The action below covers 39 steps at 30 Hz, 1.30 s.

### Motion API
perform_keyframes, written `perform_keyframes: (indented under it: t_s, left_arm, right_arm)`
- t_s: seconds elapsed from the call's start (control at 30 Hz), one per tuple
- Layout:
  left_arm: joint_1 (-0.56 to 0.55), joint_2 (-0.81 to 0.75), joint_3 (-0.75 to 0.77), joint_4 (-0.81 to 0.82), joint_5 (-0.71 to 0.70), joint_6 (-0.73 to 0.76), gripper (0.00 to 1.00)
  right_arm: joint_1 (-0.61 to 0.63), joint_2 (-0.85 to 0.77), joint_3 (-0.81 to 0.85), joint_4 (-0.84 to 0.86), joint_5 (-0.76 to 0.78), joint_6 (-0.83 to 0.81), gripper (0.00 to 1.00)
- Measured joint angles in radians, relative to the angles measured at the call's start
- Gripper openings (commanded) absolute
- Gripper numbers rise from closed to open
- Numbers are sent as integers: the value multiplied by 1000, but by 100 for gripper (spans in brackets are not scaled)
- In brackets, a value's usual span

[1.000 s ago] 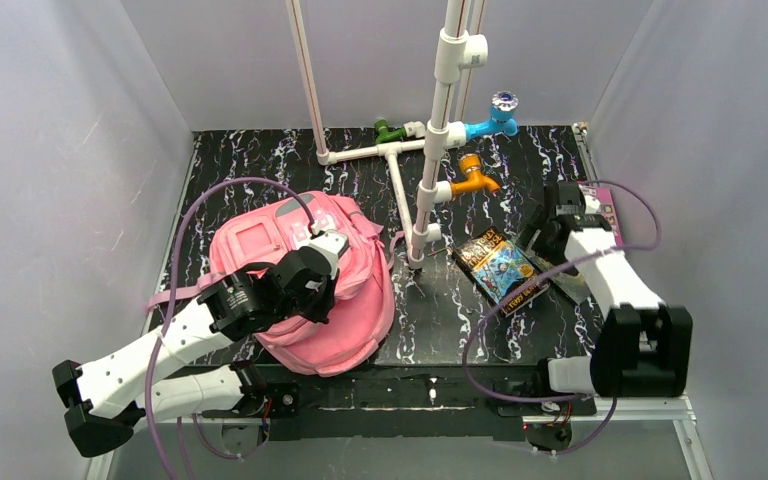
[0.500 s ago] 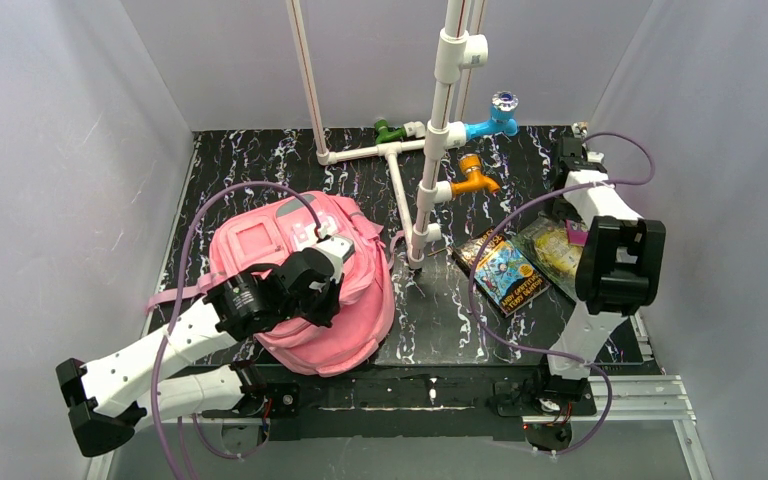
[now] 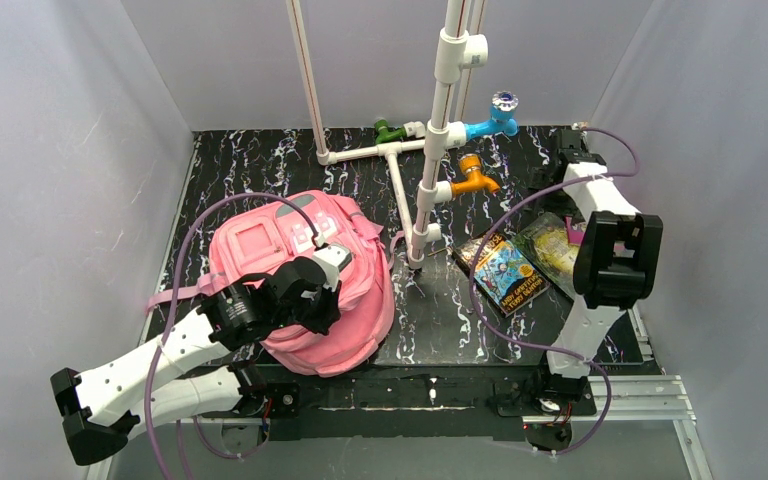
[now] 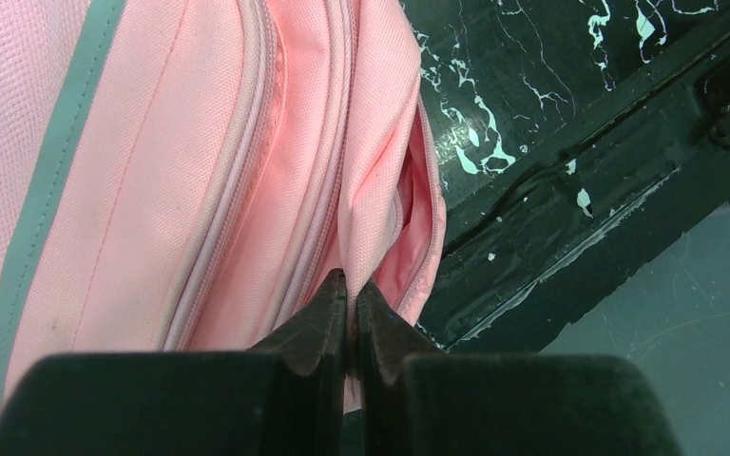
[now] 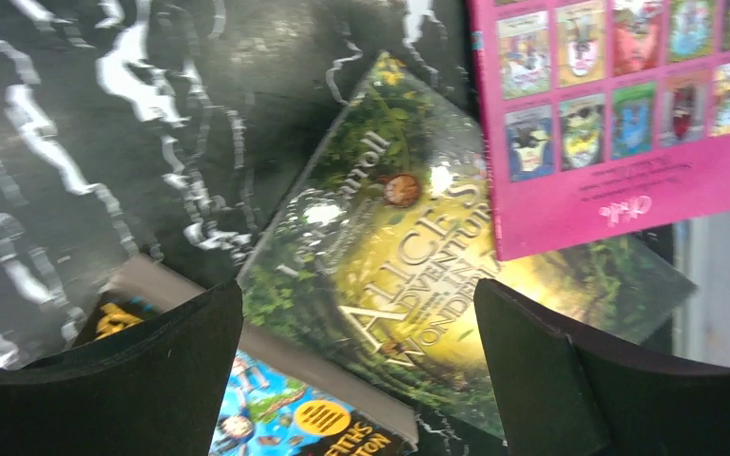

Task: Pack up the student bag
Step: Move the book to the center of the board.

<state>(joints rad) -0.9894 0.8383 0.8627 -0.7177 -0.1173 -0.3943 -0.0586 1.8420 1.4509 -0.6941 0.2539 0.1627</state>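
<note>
Jaws of the left gripper (image 4: pixel 350 290) pinch shut on a fold of the one pink bag (image 3: pixel 260 240), which lies on the left of the table (image 3: pixel 440 310). The right gripper (image 5: pixel 356 294) hangs wide open, holding nothing, above three overlapping books: green book (image 5: pixel 409 275), pink book (image 5: pixel 618 123), blue book (image 5: pixel 276 408).

Lab booth: white walls (image 3: pixel 60 150), marbled tabletop (image 3: pixel 440 310), pipe rig (image 3: pixel 430 190)

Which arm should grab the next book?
Right. The open right gripper hovers over the Alice book and the pink book. The left gripper is shut on the edge of the student bag, far from them.
</note>
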Motion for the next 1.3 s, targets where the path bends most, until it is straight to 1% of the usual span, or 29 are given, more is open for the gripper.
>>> perform_keyframes:
  t_s: [0.17,0.27,0.37,0.5,0.6,0.67,0.8,0.83,0.97,1.03,1.13,1.2,1.3]
  left_arm:
    - [0,-1,-3,8,7,18,0]
    - [0,-1,-3,13,9,24,0]
    - [0,-1,-4,14,17,24,0]
    - [3,-4,-4,14,28,24,2]
    - [4,-5,-3,13,29,23,8]
    - [4,-5,-3,9,29,19,17]
    - [4,-5,3,-1,36,4,41]
    - [3,-7,8,-4,37,-4,44]
    - [4,-19,39,-8,50,-37,49]
    - [4,-24,53,6,72,-56,50]
    - [-8,-20,60,75,135,-95,53]
    - [-48,-3,60,125,144,-109,56]
    - [-188,58,61,219,105,-111,60]
  right_arm:
    - [-72,-26,-13,6,-275,0,97]
    - [-89,-33,-98,44,-401,11,96]
    - [-83,-39,-221,69,-504,21,93]
    - [-74,-157,-373,124,-601,57,91]
    - [-47,-233,-499,141,-632,89,90]
    - [-16,-293,-574,139,-653,118,89]
    - [58,-432,-674,133,-695,181,90]
    - [76,-470,-693,139,-707,200,90]
    - [114,-623,-761,150,-736,256,91]
    - [115,-676,-774,146,-700,272,91]
    - [115,-705,-775,143,-640,285,91]
    - [115,-706,-775,141,-612,290,90]
    - [115,-699,-775,140,-578,294,83]
